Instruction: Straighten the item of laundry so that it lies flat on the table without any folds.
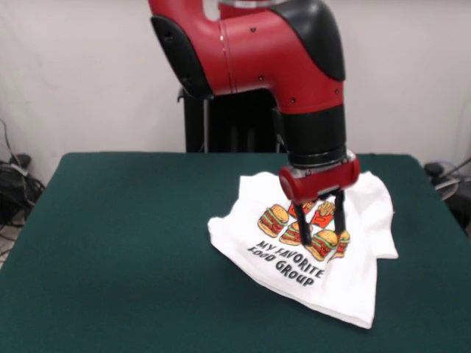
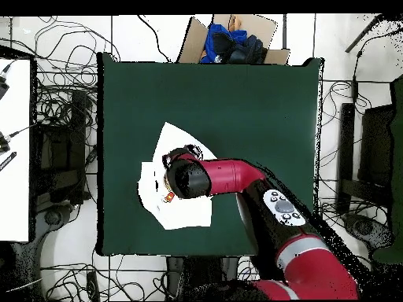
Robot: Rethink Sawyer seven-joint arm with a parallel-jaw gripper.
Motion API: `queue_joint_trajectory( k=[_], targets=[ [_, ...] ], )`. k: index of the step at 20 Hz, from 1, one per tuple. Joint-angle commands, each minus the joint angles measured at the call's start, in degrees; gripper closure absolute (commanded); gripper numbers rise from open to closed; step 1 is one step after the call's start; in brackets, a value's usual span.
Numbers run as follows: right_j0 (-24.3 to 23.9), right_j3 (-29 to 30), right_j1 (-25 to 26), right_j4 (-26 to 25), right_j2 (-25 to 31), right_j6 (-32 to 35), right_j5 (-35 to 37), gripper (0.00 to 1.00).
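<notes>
Front cam sits low across the table (image 1: 110, 243), facing the arm (image 1: 280, 51), fairly close. Overhead cam looks straight down from well above the table (image 2: 236, 102) (floor cables visible). Both share tabletop, shirt (image 1: 324, 243), arm.

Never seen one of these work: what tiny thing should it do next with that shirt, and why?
Probably ease straight down and pinch the cloth: the gripper hangs open over the T-shirt print, and the shirt lies rumpled with edges folded on the table.

A cardboard box (image 2: 232, 33) holding blue and black cloth (image 2: 230, 43) sat on the floor just beyond one table edge. Tangled black cables (image 2: 67, 102) sprawled over the tiled floor, beside a white surface (image 2: 14, 149) and a black stand (image 2: 358, 169).
</notes>
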Motion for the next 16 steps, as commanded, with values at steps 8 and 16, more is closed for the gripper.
queue_joint_trajectory(
  k=[8,16],
  targets=[
    [-1.03,3.18,-0.21,3.92,8.61,11.31,-2.06,0.0],
    [2.7,2.63,-0.68,4.75,6.02,11.64,-0.38,0.0]
  ],
)
